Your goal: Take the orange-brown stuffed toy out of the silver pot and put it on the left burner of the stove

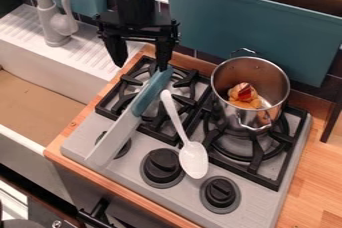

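Observation:
The black gripper [141,66] hangs over the back left of the stove, open, its two fingers spread apart. Its right fingertip is at the upper end of the teal handle of a knife [151,93]; whether they touch I cannot tell. The knife's pale blade slants down to the stove's front left. Just right of it, a white spoon [194,159] lies with its bowl toward the front, between two black knobs. A shiny metal pot [224,108] stands on the right burner, with an orange, yellow and red item [246,94] inside.
The stove [120,174] has black grates and several black knobs. On the left are a white sink [50,164] and a grey faucet [50,24]. A teal bin [247,32] stands behind the pot. Wooden counter [317,172] runs along the right.

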Action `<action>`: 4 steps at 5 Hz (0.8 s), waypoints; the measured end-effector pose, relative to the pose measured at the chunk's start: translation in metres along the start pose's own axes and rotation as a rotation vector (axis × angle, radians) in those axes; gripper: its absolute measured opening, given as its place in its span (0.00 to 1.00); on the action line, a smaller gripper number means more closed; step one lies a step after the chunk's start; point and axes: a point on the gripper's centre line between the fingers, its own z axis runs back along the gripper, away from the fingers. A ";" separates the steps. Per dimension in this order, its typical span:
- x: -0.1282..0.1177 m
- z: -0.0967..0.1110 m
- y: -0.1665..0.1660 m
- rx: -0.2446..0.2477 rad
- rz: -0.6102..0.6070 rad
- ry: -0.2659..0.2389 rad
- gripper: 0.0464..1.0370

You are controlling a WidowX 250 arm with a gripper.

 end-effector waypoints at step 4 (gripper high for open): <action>0.004 0.003 -0.059 -0.055 0.189 0.046 0.96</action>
